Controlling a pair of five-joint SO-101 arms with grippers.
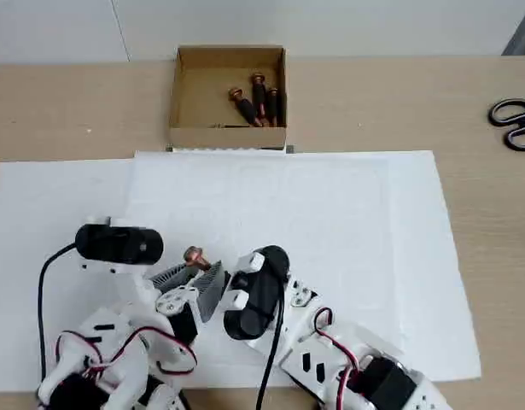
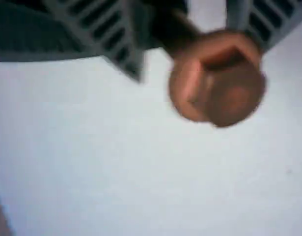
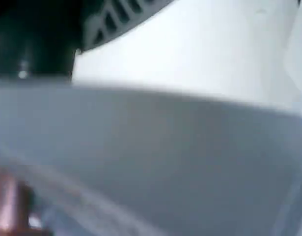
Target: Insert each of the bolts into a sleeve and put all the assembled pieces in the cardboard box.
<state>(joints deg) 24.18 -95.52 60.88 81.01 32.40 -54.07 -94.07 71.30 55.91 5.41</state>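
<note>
Left end effector point(image 1: 198, 272) open around copper hex-head bolt point(image 2: 217, 83), well apart from brown cardboard box point(image 1: 194, 94). Advisable: align shank with sleeve bore, push straight, seat head fully before carrying boxward.

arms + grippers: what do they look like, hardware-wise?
The left arm and right arm are white shells with black wrist blocks, loose red-and-black wires and one black cable each. The left gripper has grey ribbed fingers.
</note>
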